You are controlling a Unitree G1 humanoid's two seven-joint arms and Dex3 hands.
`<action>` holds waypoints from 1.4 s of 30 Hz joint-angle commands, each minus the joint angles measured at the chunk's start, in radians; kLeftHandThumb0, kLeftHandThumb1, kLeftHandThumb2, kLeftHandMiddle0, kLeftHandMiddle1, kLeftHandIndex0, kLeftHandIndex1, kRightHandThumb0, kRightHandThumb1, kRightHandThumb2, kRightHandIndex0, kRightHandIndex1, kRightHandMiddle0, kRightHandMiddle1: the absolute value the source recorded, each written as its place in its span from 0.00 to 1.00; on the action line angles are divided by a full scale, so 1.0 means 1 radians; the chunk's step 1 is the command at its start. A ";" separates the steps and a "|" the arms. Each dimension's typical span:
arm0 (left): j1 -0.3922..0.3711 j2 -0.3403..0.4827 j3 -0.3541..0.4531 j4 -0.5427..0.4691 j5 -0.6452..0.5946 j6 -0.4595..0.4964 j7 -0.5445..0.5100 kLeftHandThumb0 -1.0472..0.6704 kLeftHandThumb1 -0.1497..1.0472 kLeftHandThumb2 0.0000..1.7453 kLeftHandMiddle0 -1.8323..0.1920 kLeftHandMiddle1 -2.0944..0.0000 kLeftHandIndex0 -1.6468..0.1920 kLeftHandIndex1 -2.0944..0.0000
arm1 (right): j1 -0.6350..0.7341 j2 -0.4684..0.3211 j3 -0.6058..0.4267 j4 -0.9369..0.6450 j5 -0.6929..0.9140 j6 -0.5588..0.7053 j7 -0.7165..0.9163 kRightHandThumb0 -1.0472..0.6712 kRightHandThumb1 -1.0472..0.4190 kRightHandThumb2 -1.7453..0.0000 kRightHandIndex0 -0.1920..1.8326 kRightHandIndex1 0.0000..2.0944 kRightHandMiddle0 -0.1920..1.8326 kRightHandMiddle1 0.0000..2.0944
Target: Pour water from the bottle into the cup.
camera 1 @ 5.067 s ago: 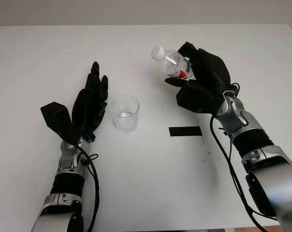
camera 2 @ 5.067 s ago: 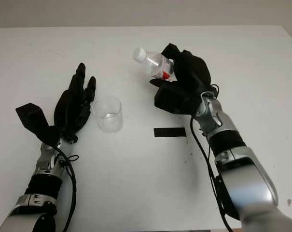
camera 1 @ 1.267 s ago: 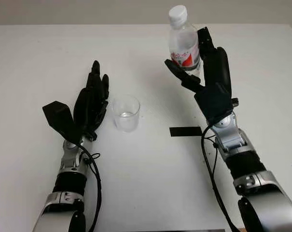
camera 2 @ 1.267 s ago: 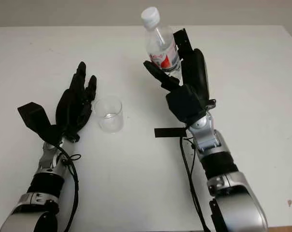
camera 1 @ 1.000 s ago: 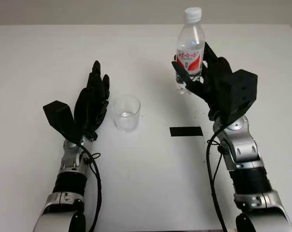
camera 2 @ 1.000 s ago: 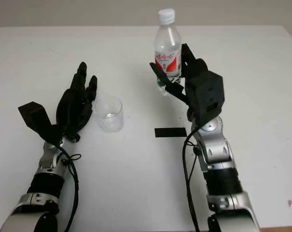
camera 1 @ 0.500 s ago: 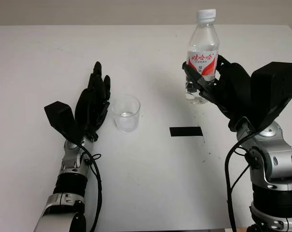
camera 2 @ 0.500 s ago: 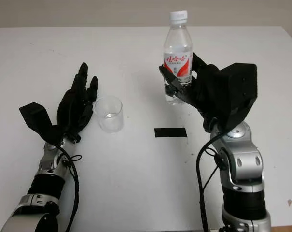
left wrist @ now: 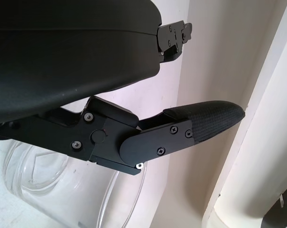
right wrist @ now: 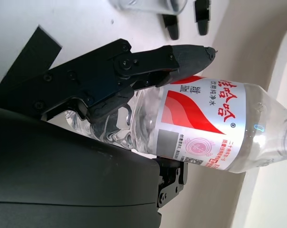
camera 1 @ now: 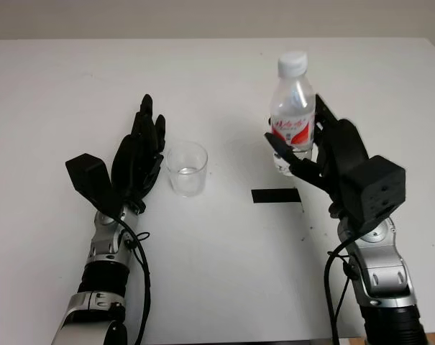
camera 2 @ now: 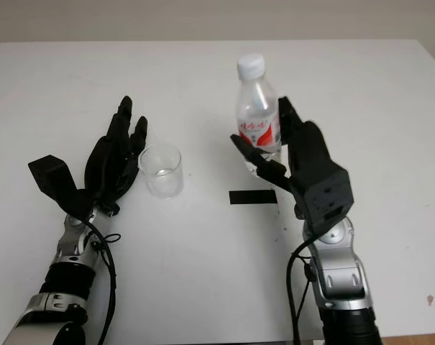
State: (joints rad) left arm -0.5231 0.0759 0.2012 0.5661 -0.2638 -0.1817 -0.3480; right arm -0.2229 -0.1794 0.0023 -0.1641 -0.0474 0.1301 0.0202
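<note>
A clear plastic bottle (camera 1: 292, 108) with a white cap and a red and white label is held upright to the right of centre, its base clear of the table. My right hand (camera 1: 312, 154) is shut on its lower half, fingers wrapped around the label (right wrist: 200, 118). A small clear cup (camera 1: 186, 168) stands on the white table (camera 1: 217, 259) left of centre, with a little water at its bottom. My left hand (camera 1: 139, 149) is open, upright just left of the cup, close beside its wall. The cup's glass wall (left wrist: 48, 171) sits beside that hand's fingers (left wrist: 200, 121).
A short strip of black tape (camera 1: 276, 195) lies on the table just in front of the bottle. The table's far edge (camera 1: 217, 39) meets a pale wall at the back. Cables run down both forearms.
My right hand has brought the bottle slightly up and back toward me, from further left to just behind the tape. Before that it turned the bottle from tilted to upright. The left hand and cup stayed put.
</note>
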 commanded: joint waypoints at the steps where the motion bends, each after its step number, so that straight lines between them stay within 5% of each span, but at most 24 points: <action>1: 0.048 0.000 -0.004 0.019 0.000 0.016 -0.002 0.10 1.00 0.41 0.98 0.98 1.00 0.98 | 0.013 0.026 0.000 0.000 0.003 -0.019 -0.009 0.35 0.00 0.73 0.69 1.00 0.51 1.00; 13: 0.051 0.006 0.000 0.010 -0.005 0.025 -0.010 0.11 1.00 0.40 0.98 0.97 1.00 0.98 | 0.052 0.110 0.002 0.038 0.029 -0.040 -0.018 0.36 0.00 0.70 0.70 1.00 0.58 1.00; 42: 0.043 0.025 0.006 0.012 -0.016 0.041 -0.028 0.11 1.00 0.39 0.98 0.97 1.00 0.98 | 0.031 0.084 -0.086 0.174 0.043 -0.099 -0.022 0.34 0.00 0.73 0.70 1.00 0.55 1.00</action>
State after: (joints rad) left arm -0.5183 0.0988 0.2051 0.5594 -0.2773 -0.1529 -0.3772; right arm -0.1766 -0.0906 -0.0814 0.0143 -0.0047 0.0469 -0.0008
